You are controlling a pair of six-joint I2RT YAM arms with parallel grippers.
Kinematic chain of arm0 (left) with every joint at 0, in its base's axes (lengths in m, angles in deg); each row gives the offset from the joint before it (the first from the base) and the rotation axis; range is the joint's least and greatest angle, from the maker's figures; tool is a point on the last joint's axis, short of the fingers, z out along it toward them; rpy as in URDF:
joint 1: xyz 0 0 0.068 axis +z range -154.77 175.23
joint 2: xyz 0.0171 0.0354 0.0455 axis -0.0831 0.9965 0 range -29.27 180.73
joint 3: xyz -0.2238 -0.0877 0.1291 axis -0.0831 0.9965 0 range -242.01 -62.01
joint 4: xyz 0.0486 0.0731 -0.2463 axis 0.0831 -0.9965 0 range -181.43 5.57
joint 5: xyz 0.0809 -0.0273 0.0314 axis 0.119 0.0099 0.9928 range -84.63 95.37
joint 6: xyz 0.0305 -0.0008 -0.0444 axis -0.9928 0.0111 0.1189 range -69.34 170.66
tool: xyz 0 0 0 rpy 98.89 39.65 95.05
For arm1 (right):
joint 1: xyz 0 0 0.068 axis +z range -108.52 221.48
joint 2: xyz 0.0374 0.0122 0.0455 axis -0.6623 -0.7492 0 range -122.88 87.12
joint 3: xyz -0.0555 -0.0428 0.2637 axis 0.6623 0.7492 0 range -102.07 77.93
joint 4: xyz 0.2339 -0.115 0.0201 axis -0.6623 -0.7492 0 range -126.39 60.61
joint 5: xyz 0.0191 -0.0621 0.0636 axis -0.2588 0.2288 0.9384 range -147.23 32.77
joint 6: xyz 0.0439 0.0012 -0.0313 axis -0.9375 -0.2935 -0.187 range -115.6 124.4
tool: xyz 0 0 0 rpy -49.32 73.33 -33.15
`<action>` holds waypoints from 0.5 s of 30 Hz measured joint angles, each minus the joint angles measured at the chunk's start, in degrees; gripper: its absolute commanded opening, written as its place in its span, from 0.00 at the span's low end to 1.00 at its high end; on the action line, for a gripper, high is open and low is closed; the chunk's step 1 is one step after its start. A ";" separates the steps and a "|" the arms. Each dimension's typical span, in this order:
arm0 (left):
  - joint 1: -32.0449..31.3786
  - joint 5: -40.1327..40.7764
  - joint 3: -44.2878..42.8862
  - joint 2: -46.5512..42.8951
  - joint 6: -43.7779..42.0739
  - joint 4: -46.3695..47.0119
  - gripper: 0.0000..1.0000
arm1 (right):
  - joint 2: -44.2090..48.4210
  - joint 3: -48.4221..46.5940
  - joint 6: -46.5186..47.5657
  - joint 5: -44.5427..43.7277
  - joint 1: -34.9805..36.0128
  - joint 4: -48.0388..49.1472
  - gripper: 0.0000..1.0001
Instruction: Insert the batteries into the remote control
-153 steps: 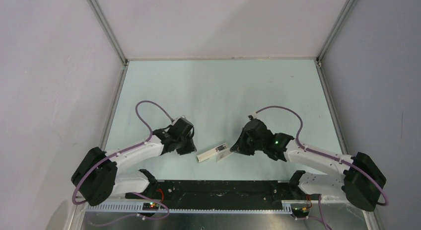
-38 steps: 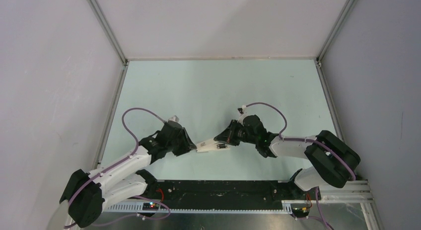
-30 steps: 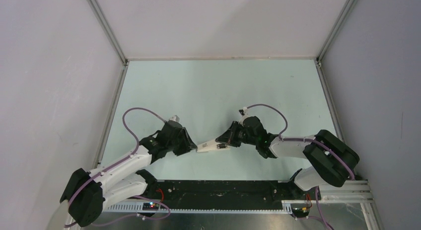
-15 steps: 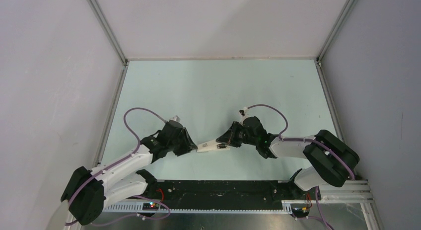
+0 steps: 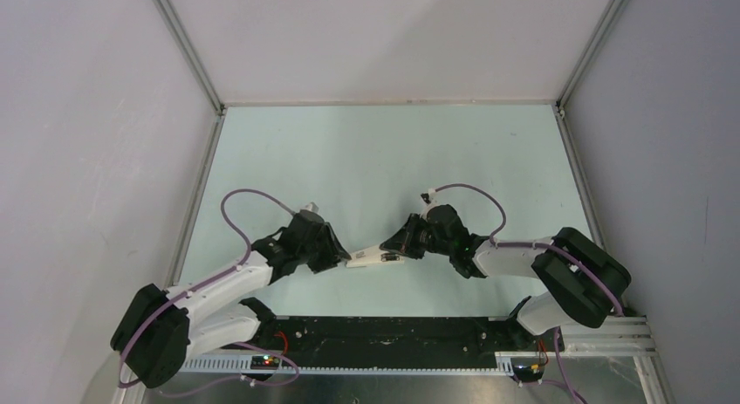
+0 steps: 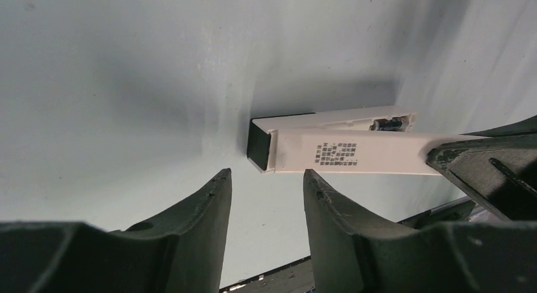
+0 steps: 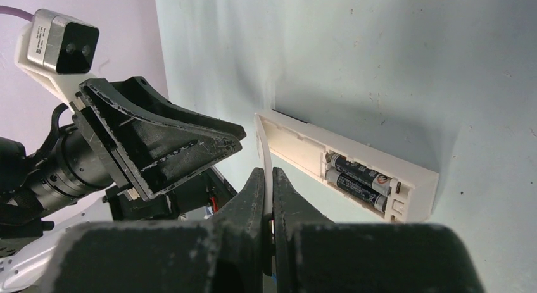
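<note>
- White plastic, a thin panel (image 7: pixel 264 150) seen edge-on and probably the battery cover, was pinched between the tightly closed jaws of the right gripper (image 7: pixel 266 185). It seemed to be held ready for refitting. Its far edge came close to one end of the remote, but contact could not be told.
- Black and half spread, the left gripper (image 6: pixel 267 179) held nothing. Its fingers (image 6: pixel 202 217) pointed at the remote's dark end with a gap left between, likely placed to brace that end against sliding.
- The remote control (image 7: pixel 297 144) lay on the table between the two grippers, with its compartment uncovered.
- The batteries (image 7: pixel 358 173), two dark cells, sat side by side inside that compartment, at the end away from the left gripper. Loading looked done, with only the closing left.
- A printed label (image 6: pixel 336 154) showed on a white face in the left wrist view. Whether that face was the panel or the remote body was unclear.
- The pale green table (image 5: pixel 393 160) spread beneath both arms.
</note>
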 measured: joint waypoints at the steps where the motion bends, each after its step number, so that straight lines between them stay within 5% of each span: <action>1: 0.00 -0.07 0.00 0.13 0.04 0.37 0.50 | -0.13 0.00 -0.22 0.07 0.00 0.04 0.00; 15: -0.07 -1.11 0.00 3.21 1.44 3.41 0.48 | -0.31 0.00 -2.38 -0.72 0.28 -1.75 0.00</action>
